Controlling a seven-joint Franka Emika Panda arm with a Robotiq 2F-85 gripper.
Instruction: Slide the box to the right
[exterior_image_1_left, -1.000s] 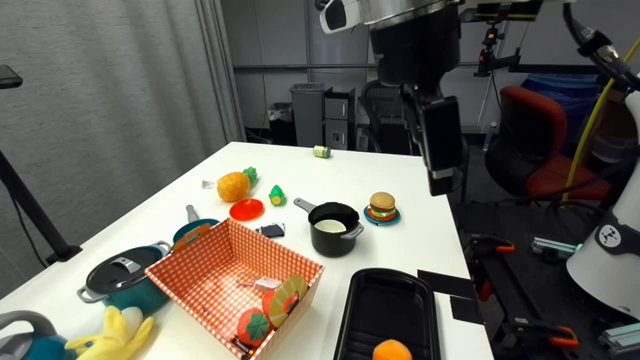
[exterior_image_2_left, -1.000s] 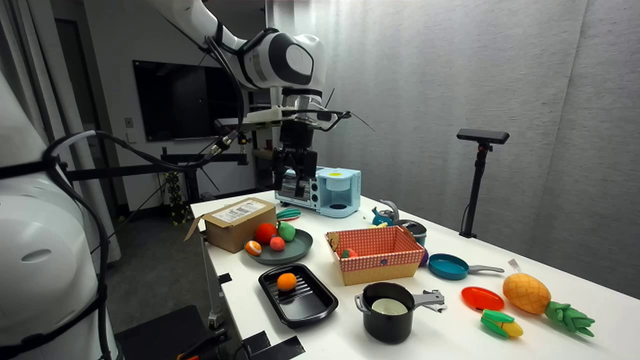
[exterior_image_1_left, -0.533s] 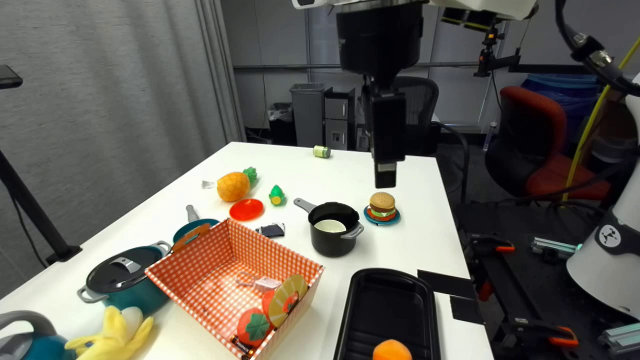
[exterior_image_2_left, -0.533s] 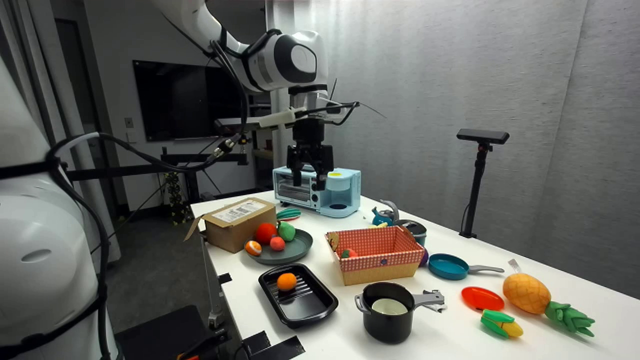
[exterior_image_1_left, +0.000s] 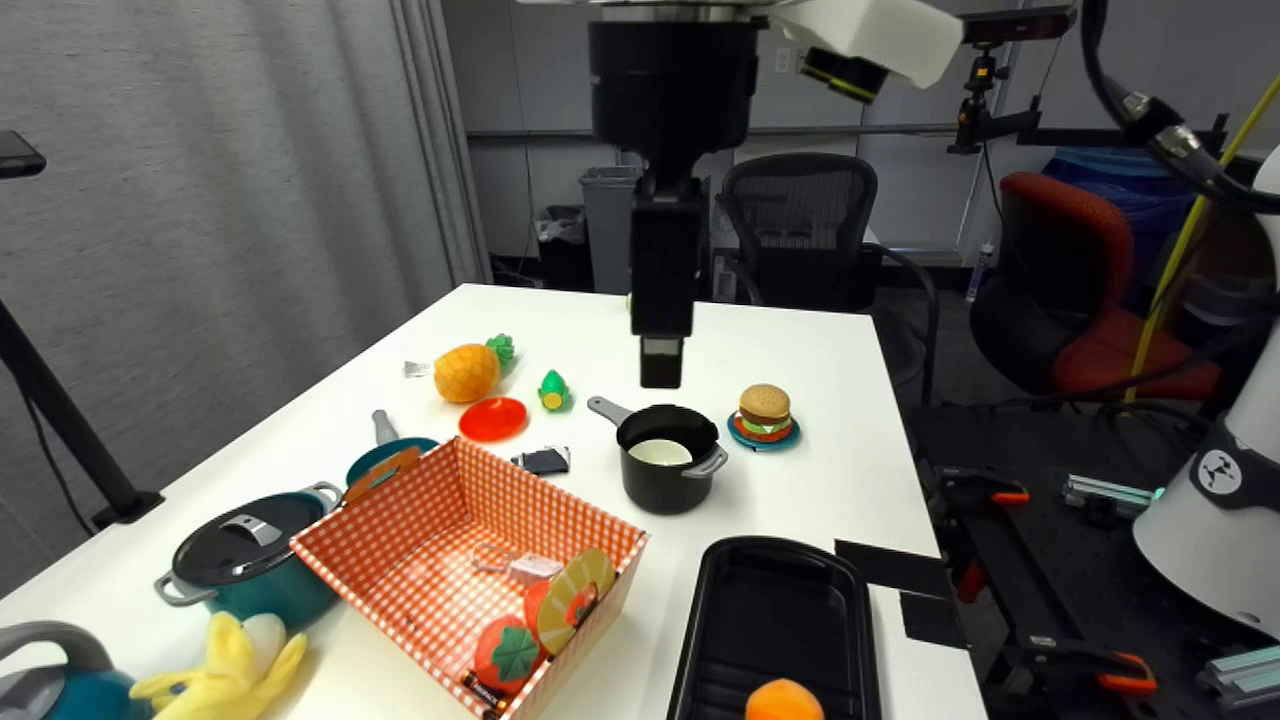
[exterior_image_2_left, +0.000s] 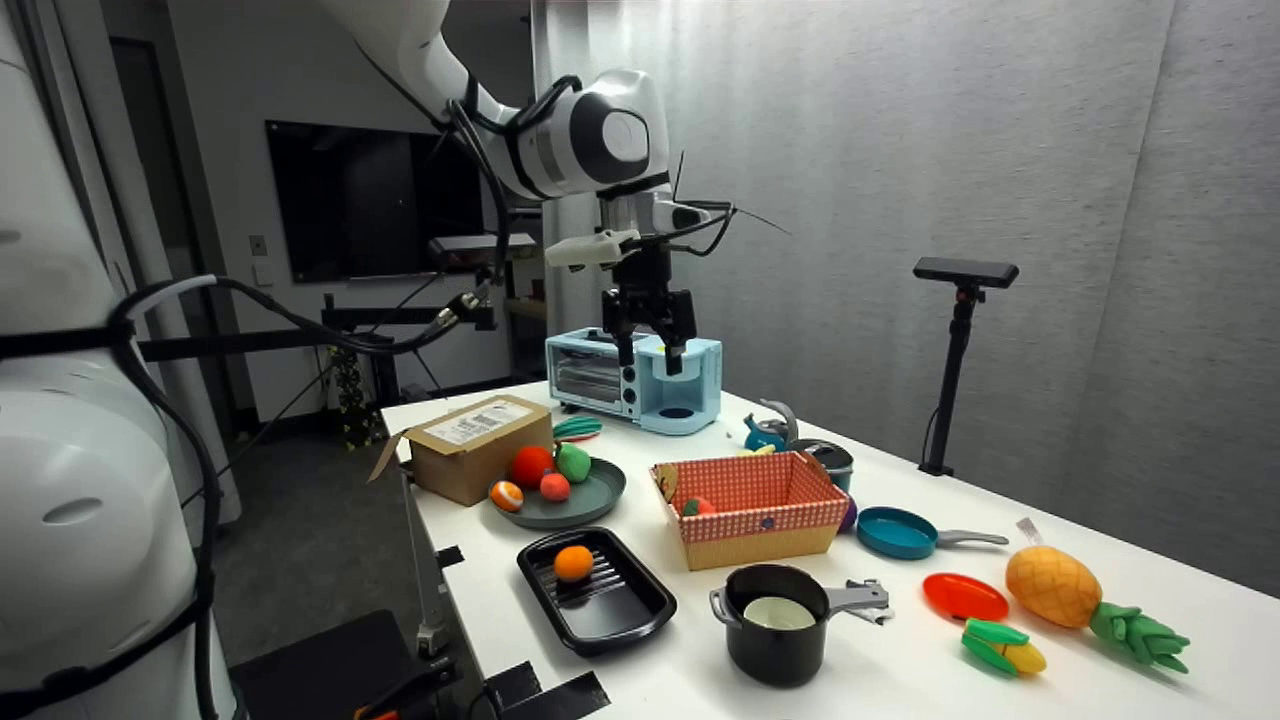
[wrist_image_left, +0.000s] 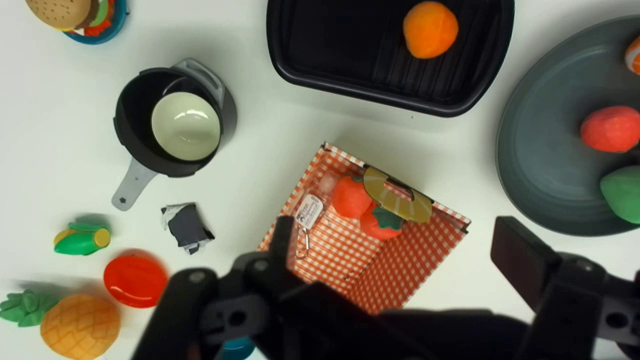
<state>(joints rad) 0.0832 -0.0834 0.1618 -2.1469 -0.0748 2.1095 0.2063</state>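
Table (exterior_image_1_left: 800, 490): white, beside a grey curtain (exterior_image_1_left: 250, 160).
Box (exterior_image_2_left: 760, 542): on the table between the black tray (exterior_image_1_left: 785, 600) and the lidded pot (exterior_image_1_left: 262, 565), red toy fruit (exterior_image_1_left: 506, 655) inside.
Gripper (exterior_image_2_left: 650, 358): raised above the table, jaws spread wide, holding nothing.

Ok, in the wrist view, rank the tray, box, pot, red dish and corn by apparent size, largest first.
Tray and box: unsure which is larger; the frame cuts off the tray, and the gripper hides part of the box
Pot
Red dish
Corn
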